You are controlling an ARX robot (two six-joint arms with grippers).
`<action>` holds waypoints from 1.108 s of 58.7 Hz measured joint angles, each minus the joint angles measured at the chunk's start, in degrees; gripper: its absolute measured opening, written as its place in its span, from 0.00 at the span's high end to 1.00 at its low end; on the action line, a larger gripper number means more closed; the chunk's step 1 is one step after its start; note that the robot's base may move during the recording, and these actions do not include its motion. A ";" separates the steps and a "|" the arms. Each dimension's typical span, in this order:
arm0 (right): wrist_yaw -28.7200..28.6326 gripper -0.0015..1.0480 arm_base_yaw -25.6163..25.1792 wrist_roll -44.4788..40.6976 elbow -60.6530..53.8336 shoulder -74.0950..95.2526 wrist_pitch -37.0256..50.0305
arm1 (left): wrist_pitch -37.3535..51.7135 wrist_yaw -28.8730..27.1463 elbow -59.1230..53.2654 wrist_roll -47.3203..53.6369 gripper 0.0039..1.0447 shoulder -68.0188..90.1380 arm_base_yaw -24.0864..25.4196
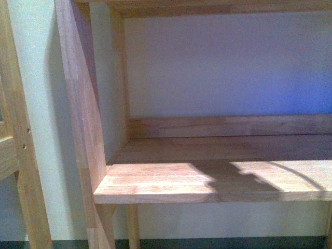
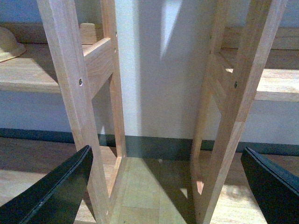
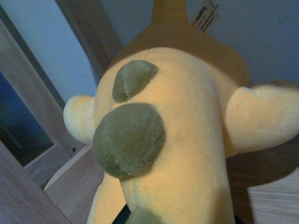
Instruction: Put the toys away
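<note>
The orange-yellow plush animal (image 3: 187, 140) fills the right wrist view, with olive-green bumps along its back, stubby pale limbs and a white tag near its tail. My right gripper (image 3: 175, 219) is shut on it; the jaws are almost wholly hidden under the plush. My left gripper (image 2: 173, 186) is open and empty, its black fingers (image 2: 51, 191) spread wide above the wooden floor, facing the legs of the wooden shelf unit (image 2: 79, 93). Neither gripper nor the plush shows in the front view, only a shadow on the shelf board (image 1: 155, 181).
The front view faces a bare wooden shelf with a back rail (image 1: 228, 125) and a side post (image 1: 78, 104), against a pale wall. In the left wrist view a cream rounded object (image 2: 9, 44) sits on a low shelf. A second shelf frame (image 2: 238, 93) stands beside the first.
</note>
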 joint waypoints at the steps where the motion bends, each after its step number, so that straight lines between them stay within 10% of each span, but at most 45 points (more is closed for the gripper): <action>1: -0.11 0.93 0.46 0.15 0.35 0.46 -0.28 | 0.00 0.00 0.00 0.02 0.06 0.00 0.00; 38: -3.96 0.93 4.98 7.41 8.44 8.22 1.62 | 0.00 0.00 0.00 0.00 0.06 0.00 0.00; 65: -4.15 0.28 4.50 9.05 10.43 9.35 2.45 | 0.00 0.00 0.00 0.00 0.06 0.00 0.00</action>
